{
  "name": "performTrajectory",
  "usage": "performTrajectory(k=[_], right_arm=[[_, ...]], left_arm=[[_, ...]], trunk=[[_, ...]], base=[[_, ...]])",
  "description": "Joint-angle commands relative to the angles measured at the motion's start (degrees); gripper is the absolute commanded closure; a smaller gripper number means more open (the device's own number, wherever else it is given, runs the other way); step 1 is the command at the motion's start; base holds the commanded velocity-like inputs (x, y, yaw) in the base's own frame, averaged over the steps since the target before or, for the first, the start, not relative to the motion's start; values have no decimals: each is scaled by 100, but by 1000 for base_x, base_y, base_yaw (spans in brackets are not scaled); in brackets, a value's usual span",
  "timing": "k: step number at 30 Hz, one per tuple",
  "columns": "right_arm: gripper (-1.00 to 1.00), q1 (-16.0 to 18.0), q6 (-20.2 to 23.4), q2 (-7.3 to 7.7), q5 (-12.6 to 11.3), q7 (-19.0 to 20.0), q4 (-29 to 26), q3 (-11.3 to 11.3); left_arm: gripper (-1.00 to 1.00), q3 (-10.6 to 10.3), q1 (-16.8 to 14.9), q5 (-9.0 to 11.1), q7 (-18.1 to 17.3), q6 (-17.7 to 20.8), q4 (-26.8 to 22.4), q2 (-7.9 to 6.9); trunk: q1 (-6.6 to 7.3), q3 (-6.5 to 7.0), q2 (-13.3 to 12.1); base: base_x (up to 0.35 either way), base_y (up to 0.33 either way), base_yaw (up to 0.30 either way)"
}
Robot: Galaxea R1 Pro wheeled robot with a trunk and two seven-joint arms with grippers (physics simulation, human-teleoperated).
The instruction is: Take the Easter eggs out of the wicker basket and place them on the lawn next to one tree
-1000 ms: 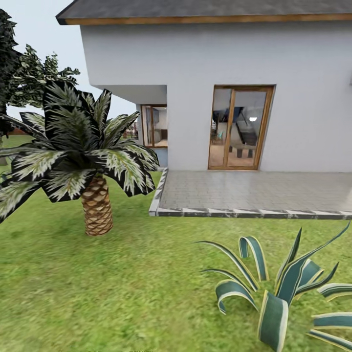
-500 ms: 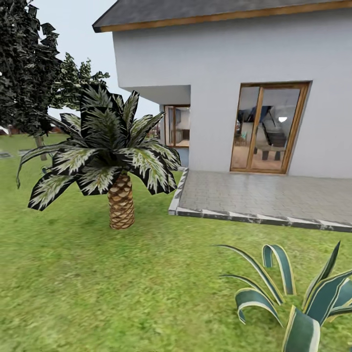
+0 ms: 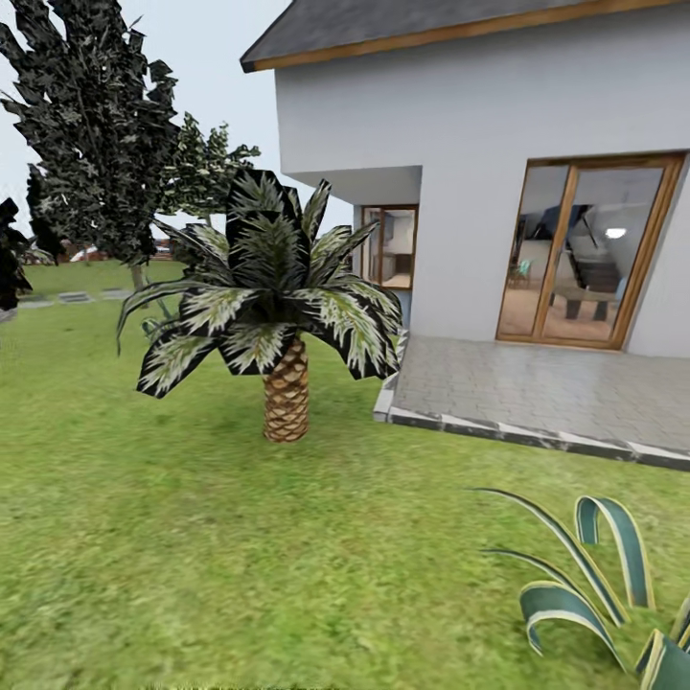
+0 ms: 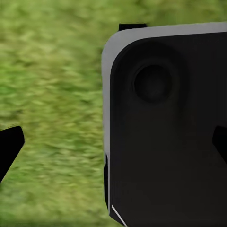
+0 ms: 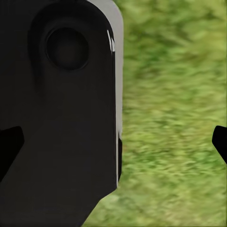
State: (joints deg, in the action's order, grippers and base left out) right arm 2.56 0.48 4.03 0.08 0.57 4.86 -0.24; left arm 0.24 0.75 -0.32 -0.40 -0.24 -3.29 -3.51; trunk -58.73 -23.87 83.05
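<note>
The lawn [image 3: 240,556] spreads mottled green across the near ground of the garden. The three Easter eggs, the wicker basket and the thick-trunked tree are out of view. In the left wrist view my left gripper [image 4: 113,144] is open, its dark fingertips [image 4: 9,146] far apart over blurred grass and a black part of my own body. In the right wrist view my right gripper [image 5: 113,142] is likewise open, its fingertips [image 5: 220,142] holding nothing.
A short palm [image 3: 286,383] stands mid-lawn beside the corner of a grey paved patio [image 3: 537,393] in front of the white house [image 3: 498,134]. A striped agave [image 3: 594,594] sits at the near right. A dark narrow tree [image 3: 96,125] rises at the far left, near stepping stones [image 3: 72,297].
The whole head view has swung left, so the camera moved: house, palm and agave slid right in the picture and the dark tree came into view.
</note>
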Motion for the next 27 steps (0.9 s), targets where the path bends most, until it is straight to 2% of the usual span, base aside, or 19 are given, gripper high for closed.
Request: performTrajectory(k=[1,27], right_arm=[[-100,8,5,1,1,5,11,-2],[-100,8,5,-3,1,5,9,-2]], left_arm=[[-100,3,4,-3,-4,-2,-12,0],[-100,3,4,-3,4,-2,-12,6]], trunk=[[0,-5,3],[0,-5,3]], base=[[-14,109,255],[-1,7,259]])
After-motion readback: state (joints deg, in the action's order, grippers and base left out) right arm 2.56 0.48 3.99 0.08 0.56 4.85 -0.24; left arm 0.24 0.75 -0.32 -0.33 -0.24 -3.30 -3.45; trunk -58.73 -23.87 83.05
